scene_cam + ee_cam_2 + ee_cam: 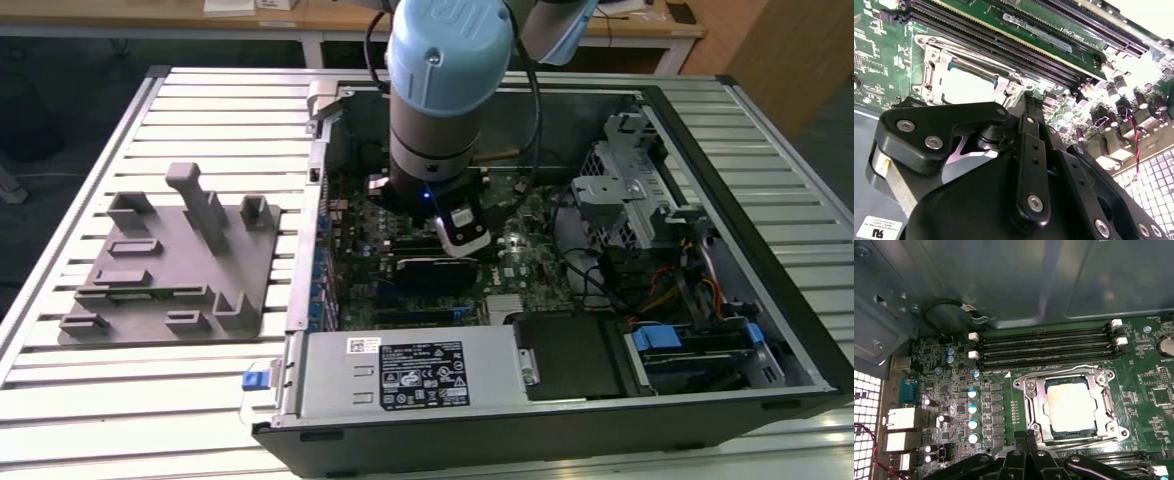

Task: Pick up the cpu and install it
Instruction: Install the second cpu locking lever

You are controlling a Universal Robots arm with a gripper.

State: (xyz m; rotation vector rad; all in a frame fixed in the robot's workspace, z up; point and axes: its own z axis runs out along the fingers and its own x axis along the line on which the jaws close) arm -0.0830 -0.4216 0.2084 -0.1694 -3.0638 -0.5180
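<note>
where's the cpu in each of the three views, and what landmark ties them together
Exterior view: no cpu can be made out; the arm hangs over the motherboard inside the open case.
First wrist view: the cpu lies flat in the metal socket frame, next to the gripper's black linkage.
Second wrist view: the cpu sits in the same frame, just beyond the black linkage.
Shared landmark: the row of long black memory slots alongside the socket.

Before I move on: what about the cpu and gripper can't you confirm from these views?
- Gripper fingertips: cut off by the first wrist view's edge; grip unreadable.
- cpu lies in the socket; whether fully seated is too fine to tell.
- Exterior view: the arm hides the socket.
</note>
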